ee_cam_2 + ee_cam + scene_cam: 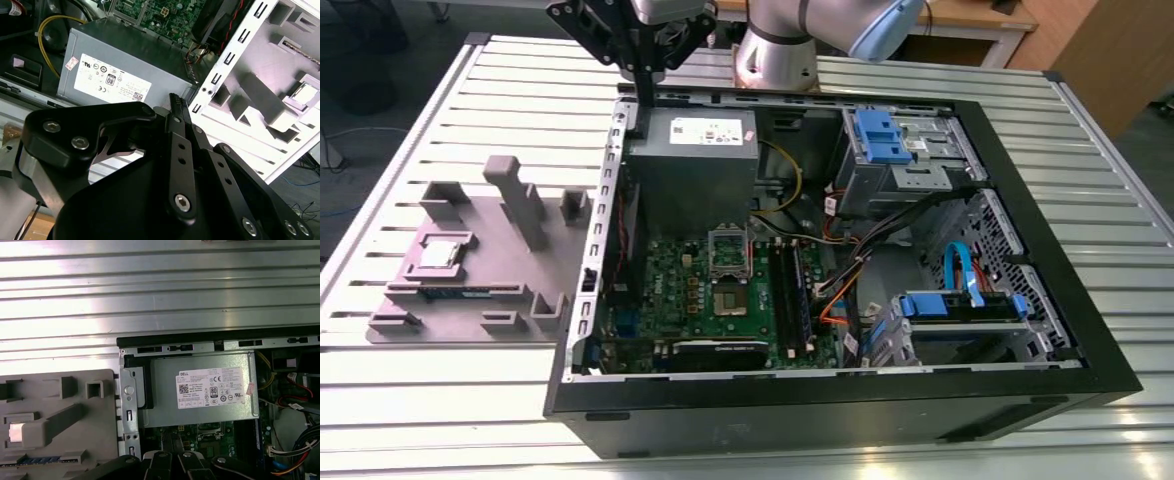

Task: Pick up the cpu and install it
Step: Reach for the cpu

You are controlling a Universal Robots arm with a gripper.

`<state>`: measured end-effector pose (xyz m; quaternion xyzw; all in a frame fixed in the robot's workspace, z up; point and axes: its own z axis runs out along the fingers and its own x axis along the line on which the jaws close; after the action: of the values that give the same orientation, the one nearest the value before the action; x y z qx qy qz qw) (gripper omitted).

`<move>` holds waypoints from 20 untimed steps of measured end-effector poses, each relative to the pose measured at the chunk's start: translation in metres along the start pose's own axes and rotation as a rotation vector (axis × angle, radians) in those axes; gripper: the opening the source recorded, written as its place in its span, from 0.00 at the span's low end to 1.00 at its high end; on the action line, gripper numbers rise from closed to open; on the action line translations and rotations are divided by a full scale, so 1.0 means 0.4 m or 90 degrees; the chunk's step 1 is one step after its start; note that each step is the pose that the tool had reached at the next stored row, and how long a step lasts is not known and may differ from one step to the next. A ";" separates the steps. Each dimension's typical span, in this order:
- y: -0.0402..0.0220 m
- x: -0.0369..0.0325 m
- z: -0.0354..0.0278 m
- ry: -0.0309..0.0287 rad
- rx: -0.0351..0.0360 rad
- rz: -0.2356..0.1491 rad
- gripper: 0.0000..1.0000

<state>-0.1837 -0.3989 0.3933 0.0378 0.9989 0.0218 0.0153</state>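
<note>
- The cpu, a small flat square chip with a pale silver metal top, lies flat in a shallow seat of a grey plastic fixture tray.
- In the exterior view that tray sits on the ribbed silver metal table, at about nine o'clock from the open black computer case, just outside its side wall.
- Just toward six o'clock from the chip, a long thin blue-and-green memory stick lies in its own slot in the same tray.
- The black two-fingered gripper hangs at roughly one o'clock from the chip and well apart from it, over the case's rim beside the grey metal power supply box.
- Its fingers look pressed together with nothing between them, though from here the tips are slim and dark, so I say that with some caution.
- Inside the case, the green circuit board lies at six o'clock from the power supply.
- A rectangular silver metal frame with a dark middle sits on that board.
</note>
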 end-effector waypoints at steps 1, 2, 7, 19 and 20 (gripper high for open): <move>0.000 0.000 0.000 0.0000 0.0000 0.000 0.11; 0.000 0.000 0.000 -0.0001 0.0000 0.000 0.11; 0.000 0.004 0.000 -0.0008 -0.0001 0.000 0.11; -0.003 0.038 -0.001 -0.0093 -0.0007 0.000 0.11; -0.003 0.042 -0.001 -0.0102 -0.0008 0.000 0.11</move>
<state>-0.2005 -0.3989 0.3931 0.0377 0.9988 0.0221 0.0233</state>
